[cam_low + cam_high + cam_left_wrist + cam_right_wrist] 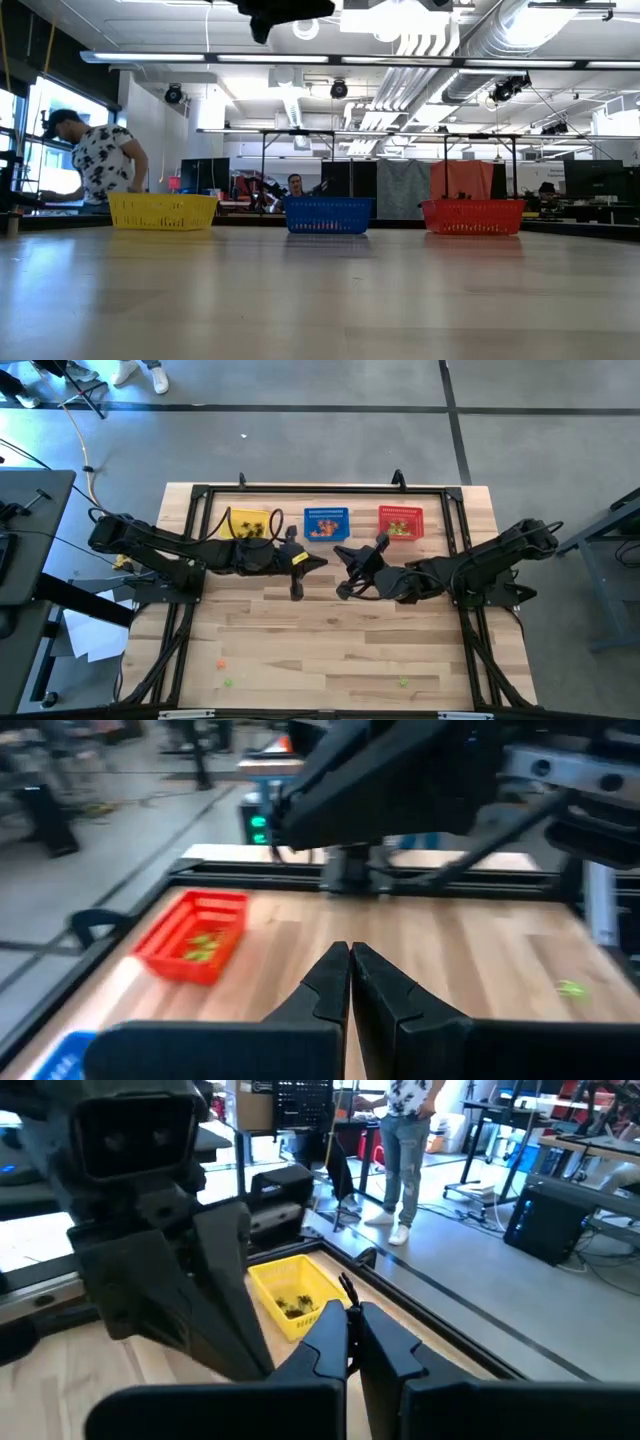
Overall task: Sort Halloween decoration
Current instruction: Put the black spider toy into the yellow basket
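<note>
Pale wooden planks make up the surface (330, 640), framed by black rails. Along its far edge stand 3 mesh baskets: a yellow basket (250, 523) with dark trinkets, a blue basket (327, 523) with orange ones, and a red basket (400, 522) with light green ones. A few Halloween decoration pieces (227, 682) lie loose near the front edge, 1 orange and 2 green. The left claw (297, 594) and right claw (341, 593) hover mid-surface, facing each other, both pressed fully closed, the left holding nothing and the right a small black decoration piece.
</note>
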Motion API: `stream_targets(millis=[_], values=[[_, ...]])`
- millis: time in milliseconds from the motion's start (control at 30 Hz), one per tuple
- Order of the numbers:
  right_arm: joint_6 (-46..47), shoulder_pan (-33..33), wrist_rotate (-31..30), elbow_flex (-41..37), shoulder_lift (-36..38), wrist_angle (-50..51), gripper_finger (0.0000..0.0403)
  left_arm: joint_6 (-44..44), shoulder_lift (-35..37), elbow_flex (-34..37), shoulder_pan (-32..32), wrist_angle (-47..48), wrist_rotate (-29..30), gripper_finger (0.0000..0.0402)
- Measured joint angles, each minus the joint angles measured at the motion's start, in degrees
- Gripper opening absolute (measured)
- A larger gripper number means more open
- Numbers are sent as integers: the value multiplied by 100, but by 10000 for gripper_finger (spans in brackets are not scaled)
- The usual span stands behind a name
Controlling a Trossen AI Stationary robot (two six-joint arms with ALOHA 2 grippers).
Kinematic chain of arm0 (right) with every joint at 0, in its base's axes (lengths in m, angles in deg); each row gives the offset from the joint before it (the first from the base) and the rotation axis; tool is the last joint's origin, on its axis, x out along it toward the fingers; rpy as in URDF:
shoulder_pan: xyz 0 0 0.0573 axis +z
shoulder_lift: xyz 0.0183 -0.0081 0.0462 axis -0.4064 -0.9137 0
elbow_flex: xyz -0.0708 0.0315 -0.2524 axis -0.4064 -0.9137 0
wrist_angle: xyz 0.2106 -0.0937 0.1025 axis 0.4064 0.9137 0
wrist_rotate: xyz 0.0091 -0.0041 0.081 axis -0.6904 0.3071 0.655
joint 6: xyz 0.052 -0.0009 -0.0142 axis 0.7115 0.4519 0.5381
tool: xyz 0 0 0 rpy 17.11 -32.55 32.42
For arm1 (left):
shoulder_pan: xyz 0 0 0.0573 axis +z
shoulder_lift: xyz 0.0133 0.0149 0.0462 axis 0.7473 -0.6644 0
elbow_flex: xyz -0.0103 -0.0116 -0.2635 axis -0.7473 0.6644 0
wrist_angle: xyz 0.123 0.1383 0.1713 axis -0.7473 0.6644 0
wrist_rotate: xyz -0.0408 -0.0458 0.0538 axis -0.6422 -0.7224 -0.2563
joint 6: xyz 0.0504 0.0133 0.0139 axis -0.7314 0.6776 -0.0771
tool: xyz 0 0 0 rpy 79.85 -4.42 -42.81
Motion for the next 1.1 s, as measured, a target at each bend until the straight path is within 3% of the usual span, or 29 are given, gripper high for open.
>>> stream_targets(millis=[67,300,800,1100], values=[[5,44,40,0,0,-22,0,-21,-3,0,0,-46,-129,0],[123,172,278,0,0,-54,0,-543,-3,-35,-94,-170,337,24],[284,203,491,0,0,-131,0,-659,-101,-39,-96,-266,-166,152],[380,203,774,0,-2,-149,1,-648,-99,-39,-81,-622,-151,166]])
